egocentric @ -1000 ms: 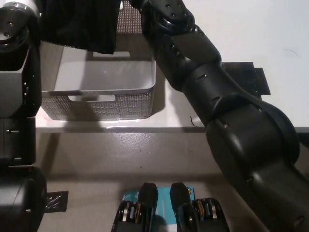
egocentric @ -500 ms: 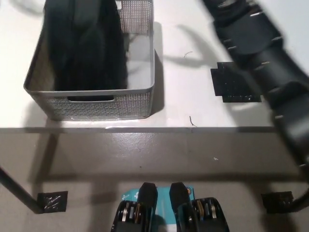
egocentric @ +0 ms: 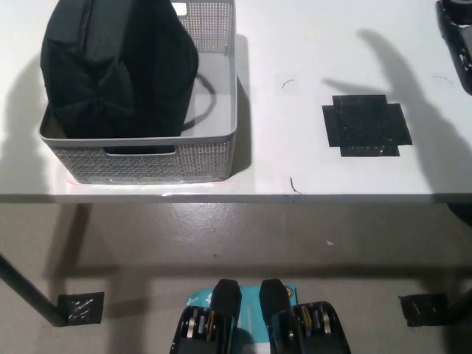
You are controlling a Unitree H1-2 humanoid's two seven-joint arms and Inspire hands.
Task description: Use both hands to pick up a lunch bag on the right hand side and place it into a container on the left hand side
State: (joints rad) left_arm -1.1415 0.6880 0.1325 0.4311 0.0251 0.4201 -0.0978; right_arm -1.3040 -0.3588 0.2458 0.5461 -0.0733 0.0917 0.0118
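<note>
Since half a second ago the black right arm has swung out of the middle of the view — only a dark piece of it [egocentric: 459,37] shows at the top right edge, and whether the right hand is open or closed cannot be told there. Its shadow falls across the white worktop [egocentric: 295,162] and over the black tape patch [egocentric: 364,125]. Left hand is out of sight. The bag [egocentric: 118,70] now sits in the basket [egocentric: 147,158] at the left, filling most of it and rising above the rim — black, soft-sided, creased and slumped, with a seam running up its left side and a loop of strap [egocentric: 203,99] lying against the basket's pale inner wall. Nothing grips the bag.
</note>
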